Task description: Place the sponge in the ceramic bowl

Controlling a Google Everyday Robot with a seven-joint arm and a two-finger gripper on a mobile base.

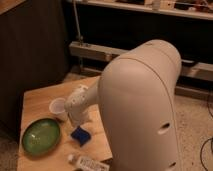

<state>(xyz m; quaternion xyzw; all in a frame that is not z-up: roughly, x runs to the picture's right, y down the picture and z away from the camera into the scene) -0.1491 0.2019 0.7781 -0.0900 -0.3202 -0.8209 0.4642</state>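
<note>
Arm housing (142, 107): one; big smooth white rounded shell filling right centre of frame, hiding the table's right side, cut off by the lower edge.
Bottle (89, 163): one; lying on its side at bottom centre, pale label with unreadable print, right end lost behind the housing.
Ceramic bowl (42, 136): one; round, wide, shallow, glossy green, lower left, resting on the table.
Sponge (80, 134): one; small dark blue soft block, flat on the table just right of the bowl, apart from its rim and outside it.
Gripper (75, 120): one; at the tip of a white forearm reaching down and left from the housing, just above the sponge; jaws spread wide, gripping nothing; fingertips hard to make out against the wrist.
Cup (57, 106): one; small, white, round, upright, behind the bowl, right side covered by the forearm.
Table (40, 97): one; light wood, flat top, left half of frame.
Floor (196, 120): speckled, pale, right edge.
Rail (92, 50): one; pale horizontal beam across upper middle, dark space behind it.
</note>
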